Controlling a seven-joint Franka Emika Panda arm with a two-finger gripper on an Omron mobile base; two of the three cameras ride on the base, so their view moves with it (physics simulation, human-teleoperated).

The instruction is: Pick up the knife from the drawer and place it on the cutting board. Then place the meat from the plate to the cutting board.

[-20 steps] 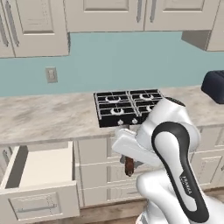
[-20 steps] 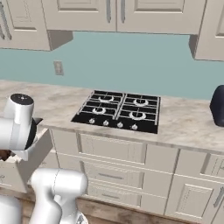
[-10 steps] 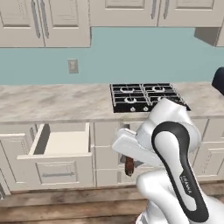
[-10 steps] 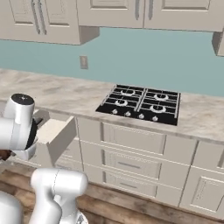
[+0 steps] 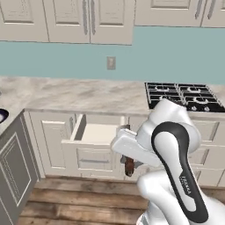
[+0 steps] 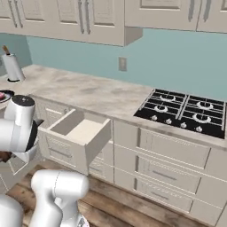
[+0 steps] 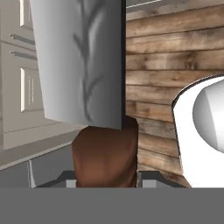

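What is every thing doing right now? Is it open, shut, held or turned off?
drawer: pulled open, nothing visible inside
knife: held by its brown handle
gripper: shut on the knife handle
stove: no flames, no pots
upper cabinets: doors shut
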